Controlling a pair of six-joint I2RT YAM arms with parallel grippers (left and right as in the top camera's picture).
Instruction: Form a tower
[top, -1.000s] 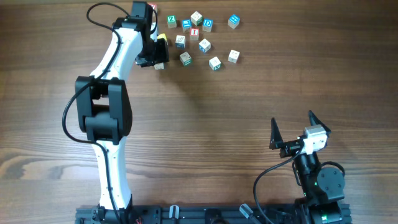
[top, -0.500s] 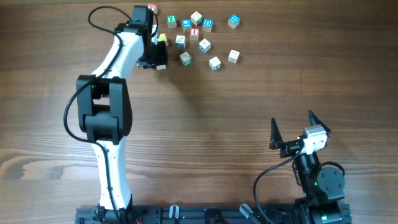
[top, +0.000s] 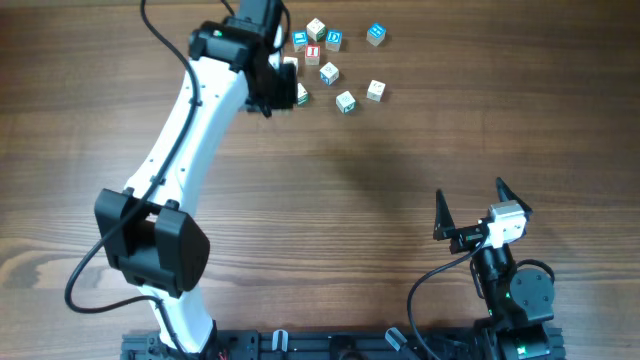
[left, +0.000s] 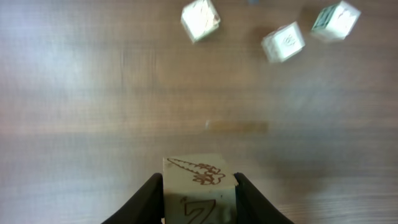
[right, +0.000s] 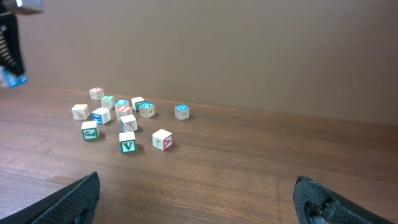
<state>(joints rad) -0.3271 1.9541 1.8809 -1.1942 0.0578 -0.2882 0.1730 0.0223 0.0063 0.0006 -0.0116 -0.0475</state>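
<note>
Scattered at the far side of the wooden table (top: 420, 150): about a dozen loose letter cubes (top: 329, 73), faces printed blue, green and red. Half hidden from overhead under the left arm (top: 205, 110): one cube (top: 300, 94) at the scatter's left end. Ahead in the left wrist view, three cubes (left: 200, 18), blurred, with bare wood before them.

Stretched far forward and slanting right, that arm, wrist above the scatter's near-left edge. Clamped in the left gripper (left: 197, 179): a pale cube (left: 200, 198) with brown prints (a carrot-like drawing on top, something like a 7 on the near face), a finger against each side. Folded low at the near right corner, the right arm (top: 505, 280), with the right gripper (right: 196, 186) spread wide, holding nothing, facing the cubes from well apart. As for the tower, cannot make out any stack among the cubes.
</note>
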